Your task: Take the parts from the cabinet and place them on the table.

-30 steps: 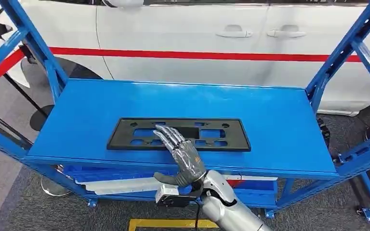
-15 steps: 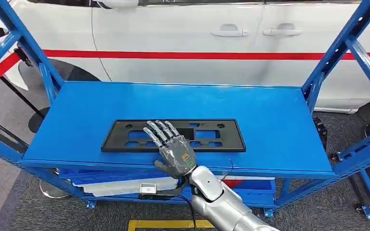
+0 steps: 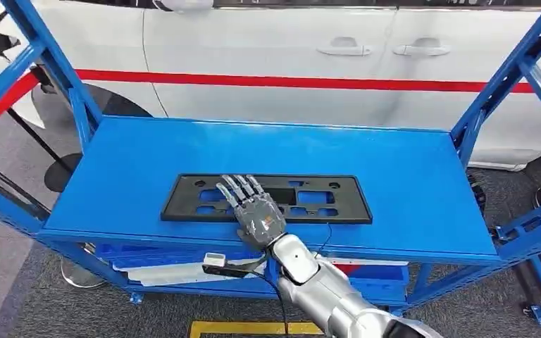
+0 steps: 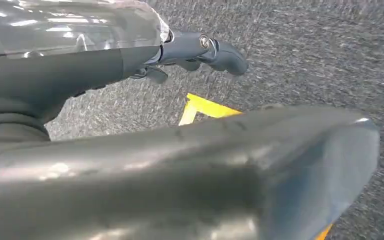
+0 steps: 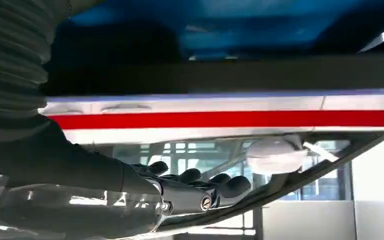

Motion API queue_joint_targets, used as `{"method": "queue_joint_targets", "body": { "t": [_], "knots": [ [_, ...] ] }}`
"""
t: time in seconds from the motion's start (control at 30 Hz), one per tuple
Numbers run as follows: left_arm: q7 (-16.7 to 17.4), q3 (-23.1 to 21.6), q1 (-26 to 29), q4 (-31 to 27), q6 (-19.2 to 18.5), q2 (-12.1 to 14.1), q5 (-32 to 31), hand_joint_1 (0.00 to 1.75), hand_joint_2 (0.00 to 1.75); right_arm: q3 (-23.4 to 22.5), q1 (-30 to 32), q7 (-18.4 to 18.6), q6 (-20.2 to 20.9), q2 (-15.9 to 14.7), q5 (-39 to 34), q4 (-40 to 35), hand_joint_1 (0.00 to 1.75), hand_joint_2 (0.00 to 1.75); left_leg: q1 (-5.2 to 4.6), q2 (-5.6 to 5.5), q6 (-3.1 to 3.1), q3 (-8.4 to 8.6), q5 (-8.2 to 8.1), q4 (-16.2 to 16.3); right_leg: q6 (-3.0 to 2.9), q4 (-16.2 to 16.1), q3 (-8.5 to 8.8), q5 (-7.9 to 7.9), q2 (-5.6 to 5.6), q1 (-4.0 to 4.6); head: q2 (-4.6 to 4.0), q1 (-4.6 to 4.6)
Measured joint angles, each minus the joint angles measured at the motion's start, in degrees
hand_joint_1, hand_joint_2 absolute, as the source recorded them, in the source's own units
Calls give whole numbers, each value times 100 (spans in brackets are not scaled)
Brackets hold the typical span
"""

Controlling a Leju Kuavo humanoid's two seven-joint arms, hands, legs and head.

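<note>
A flat black rectangular plastic plate with several cut-out windows lies lengthwise on the top shelf of a blue metal rack, nearer the front edge than the back, roughly at the middle of the shelf's width. The right hand, grey with darker fingers, reaches in over the front edge of the shelf on its silver arm and is held palm down above the near middle part of the plate. Its fingers are stretched out and slightly fanned, in the air above the plate, not curled around anything, so it hovers over the part without holding it. In the right wrist view the same fingers lie straight, side by side, above the blue shelf.

In the left wrist view the left hand hangs over a grey speckled carpet floor crossed by a strip of yellow tape; its dark fingers stick out with nothing in them, but how far they spread I cannot tell

A white car with a red stripe along its side stands behind the rack. On a lower shelf lies a long pale sheet-like part, partly hidden by the top shelf
</note>
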Motion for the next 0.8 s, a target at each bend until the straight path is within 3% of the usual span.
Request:
{"method": "queue_joint_targets", "body": {
  "t": [0.07, 0.1, 0.13, 0.17, 0.2, 0.23, 0.27, 0.3, 0.33, 0.37, 0.43, 0.47, 0.5, 0.6, 0.67, 0.7, 0.77, 0.8],
  "knots": [
    [0, 24, 1, 0, 0, 2, -22, 0, 0, -88, -52, 132, -2, 35, 123, 132, 0, 175, 34, 0, -64, 2, 12, -38, -13, 25, -20, -2, 17, 18, 0, 0],
    [2, 31, 0, 0, 0, 2, -52, 0, 0, -138, -80, 253, -9, 52, 236, 195, 0, 175, 35, 2, -99, 16, 16, -52, -42, 6, -15, 11, 22, 17, 0, 0],
    [0, 33, -1, 0, 0, 7, -61, 0, 0, -177, -121, 392, -11, 72, 355, 245, 0, 175, 40, 9, -136, -1, -16, -28, -92, -55, 13, 50, 14, -36, 0, 0],
    [0, 35, -2, 0, 0, 4, -66, 0, 0, -215, -177, 596, -11, 88, 475, 329, 0, 175, 51, 11, -167, -38, -116, 105, -105, -77, 32, 57, 10, -40, 0, 0],
    [2, 35, -2, 0, 0, -4, -79, 0, 0, -221, -243, 803, -11, 103, 545, 430, 0, 175, 55, 11, -192, -189, -327, 441, -141, -77, 31, 55, 1, -44, 0, 0],
    [6, 39, -3, 0, 2, -2, -81, 0, 0, -221, -308, 1024, -9, 109, 586, 539, 66, 175, 65, 11, -216, -404, -555, 902, -142, -76, 30, 55, -3, -38, 0, 0],
    [19, 46, -1, 0, 4, 0, -96, 0, 0, -219, -368, 1245, 0, 109, 601, 710, 169, 175, 66, 11, -235, -623, -742, 1364, -145, -74, 29, 52, -9, -34, 0, 0],
    [28, 53, 5, 0, 9, 0, -107, 0, 0, -219, -438, 1391, 0, 109, 619, 836, 175, 175, 66, 11, -249, -794, -830, 1721, -146, -71, 29, 51, -9, -32, 0, 0],
    [35, 59, 11, 0, 13, 0, -114, 0, 0, -219, -511, 1485, 22, 109, 626, 934, 175, 175, 70, 11, -252, -832, -765, 1775, -145, -71, 36, 51, -8, -32, 0, 0],
    [39, 66, 13, 0, 20, 2, -122, 0, 0, -217, -577, 1608, 59, 105, 632, 1086, 175, 175, 79, 11, -252, -728, -570, 1540, -140, -70, 45, 47, -3, -34, 0, 0],
    [50, 77, 1, 0, 20, 7, -138, 0, 0, -208, -686, 1773, 92, 101, 636, 1268, 175, 175, 87, 13, -229, -233, -46, 521, -118, -68, 80, 33, 3, -35, 0, 0],
    [52, 81, -3, 0, 22, 9, -147, 0, 0, -206, -726, 1823, 92, 90, 637, 1340, 175, 175, 89, 15, -206, -20, 82, 66, -95, -65, 88, 21, 1, -33, 0, 0],
    [61, 85, -13, 0, 24, 9, -162, 0, 0, -206, -774, 1845, 85, 70, 632, 1413, 175, 175, 46, 11, -162, 54, 9, -65, -56, -40, 65, 11, 10, 8, 0, 0],
    [85, 116, -3, 0, 26, 9, -166, 0, 0, -206, -831, 1843, 77, 20, 630, 1567, 175, 175, 25, 2, -54, 5, 27, -29, 36, -66, 56, 43, 11, -10, 0, 0],
    [87, 127, -7, 0, 26, 9, -168, 0, 0, -206, -850, 1841, 72, -4, 630, 1611, 175, 175, 77, 15, 24, 30, 78, -95, 103, 42, 26, -51, 12, -21, 0, 2],
    [87, 131, -14, 0, 26, 9, -175, 0, 0, -206, -868, 1841, 70, -15, 630, 1629, 175, 175, 76, 22, 71, 18, 78, -95, 112, 305, -106, -246, 7, -14, 0, 2],
    [85, 144, -20, 0, 24, 15, -177, 0, 0, -206, -873, 1836, 66, -48, 624, 1685, 175, 175, 62, 23, 93, 8, 75, -94, 130, 1245, -552, -697, 8, -20, 0, 2],
    [81, 149, -19, 0, 15, 15, -182, 0, 0, -206, -870, 1810, 55, -63, 608, 1712, 175, 175, 55, 22, 96, 5, 73, -89, 135, 1649, -753, -823, 7, -20, 0, 2]
  ]
}}
